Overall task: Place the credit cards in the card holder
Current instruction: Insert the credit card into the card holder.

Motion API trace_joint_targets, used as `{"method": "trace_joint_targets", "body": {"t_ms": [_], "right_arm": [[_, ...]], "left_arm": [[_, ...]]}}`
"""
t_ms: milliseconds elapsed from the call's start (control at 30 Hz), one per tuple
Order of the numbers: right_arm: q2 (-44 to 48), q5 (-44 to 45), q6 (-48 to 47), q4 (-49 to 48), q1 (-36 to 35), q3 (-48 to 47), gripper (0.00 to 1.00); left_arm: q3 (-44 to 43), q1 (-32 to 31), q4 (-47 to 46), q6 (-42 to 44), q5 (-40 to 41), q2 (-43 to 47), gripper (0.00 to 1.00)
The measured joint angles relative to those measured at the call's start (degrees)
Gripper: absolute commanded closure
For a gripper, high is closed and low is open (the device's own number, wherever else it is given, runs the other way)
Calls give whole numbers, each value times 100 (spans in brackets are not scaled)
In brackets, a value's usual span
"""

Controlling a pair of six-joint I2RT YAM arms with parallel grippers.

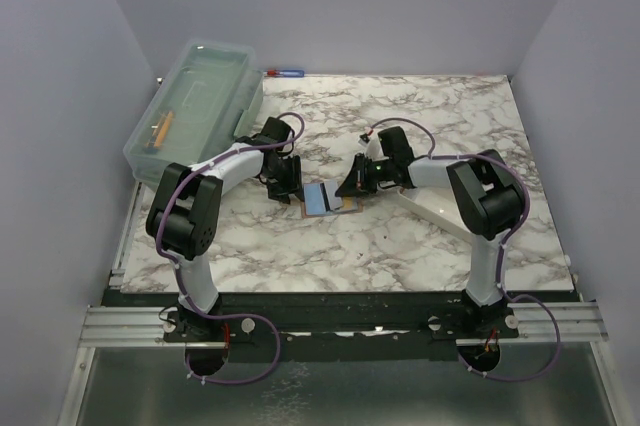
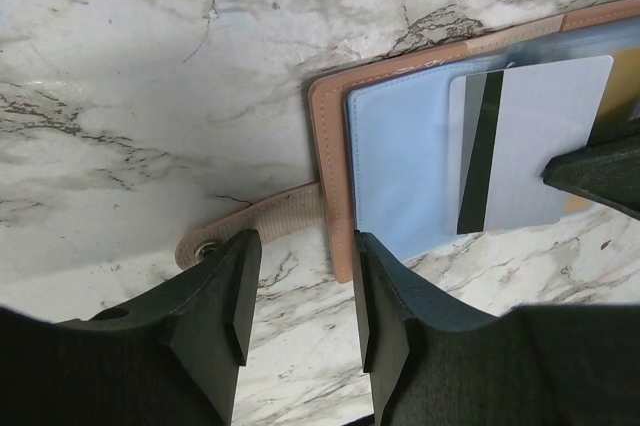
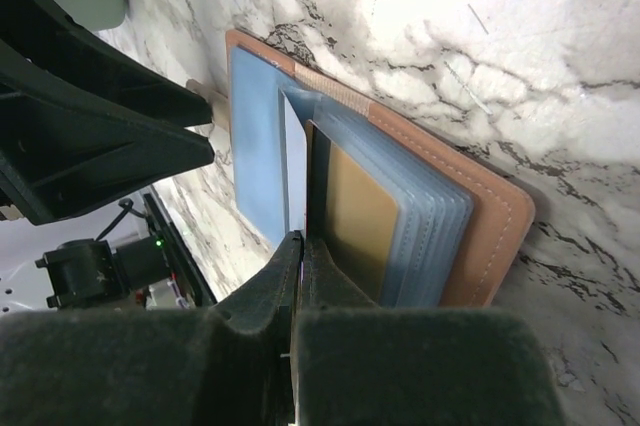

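Note:
The card holder lies open on the marble between my grippers, with tan leather and blue plastic sleeves. My right gripper is shut on the edge of a pale card with a dark stripe. The card is partly inside a left-hand sleeve. A tan-gold card sits in the stack of sleeves beside it. My left gripper is open and empty at the holder's left edge, by its snap strap. The dark card is not visible.
A clear lidded plastic box stands at the back left. A white tray lies under the right arm. A red and blue tool lies at the back wall. The left gripper is close to the left of the right one.

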State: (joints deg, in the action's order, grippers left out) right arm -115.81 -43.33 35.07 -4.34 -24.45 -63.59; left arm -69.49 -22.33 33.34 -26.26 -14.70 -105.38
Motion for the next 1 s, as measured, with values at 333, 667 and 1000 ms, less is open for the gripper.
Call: {"method": "trace_joint_targets", "body": {"t_ms": [333, 667, 1000], "right_arm": [[251, 439, 527, -358, -256, 352, 76], [483, 1246, 251, 682, -527, -79, 52], [514, 1950, -4, 1432, -942, -538, 44]], "left_arm": [[33, -31, 2, -2, -2, 0, 55], [177, -31, 2, -4, -15, 33, 55], [170, -31, 4, -2, -28, 33, 57]]}}
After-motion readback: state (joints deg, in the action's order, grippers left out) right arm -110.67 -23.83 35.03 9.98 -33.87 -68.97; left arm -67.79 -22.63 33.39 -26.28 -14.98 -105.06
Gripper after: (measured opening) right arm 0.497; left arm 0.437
